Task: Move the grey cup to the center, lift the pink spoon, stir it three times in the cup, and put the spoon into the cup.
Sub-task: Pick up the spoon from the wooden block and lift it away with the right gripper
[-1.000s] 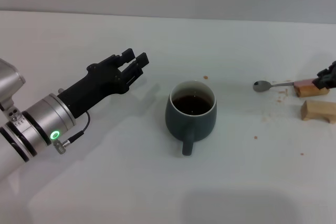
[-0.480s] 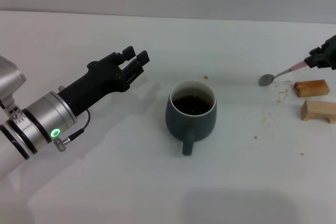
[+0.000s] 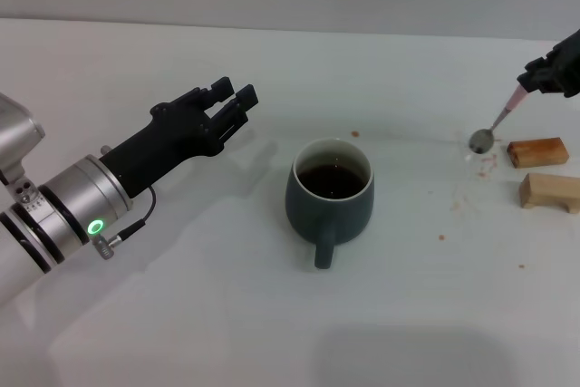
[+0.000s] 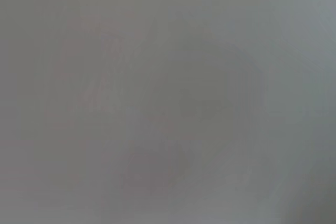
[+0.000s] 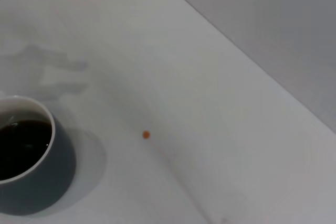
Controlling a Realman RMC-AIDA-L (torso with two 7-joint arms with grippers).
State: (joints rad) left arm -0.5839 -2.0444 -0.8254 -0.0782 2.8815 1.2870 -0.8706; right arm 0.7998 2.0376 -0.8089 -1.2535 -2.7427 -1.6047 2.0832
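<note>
The grey cup (image 3: 332, 198) stands at the table's middle with dark brown liquid inside and its handle toward me; it also shows in the right wrist view (image 5: 23, 156). My right gripper (image 3: 542, 76) at the far right edge is shut on the pink spoon (image 3: 497, 121), which hangs tilted with its metal bowl low, just above the table. My left gripper (image 3: 234, 100) hovers open and empty to the left of the cup, apart from it. The left wrist view shows only blur.
Two tan wooden blocks (image 3: 536, 151) (image 3: 550, 191) lie at the right, next to the spoon's bowl. Small brown crumbs and stains (image 3: 488, 162) dot the white table (image 3: 227, 314) near them. One orange crumb (image 5: 146, 135) lies behind the cup.
My right gripper has lifted the spoon off the wooden block, raising its handle up and slightly left. The spoon's bowl has slid right toward the blocks. The left arm and cup have stayed still.
</note>
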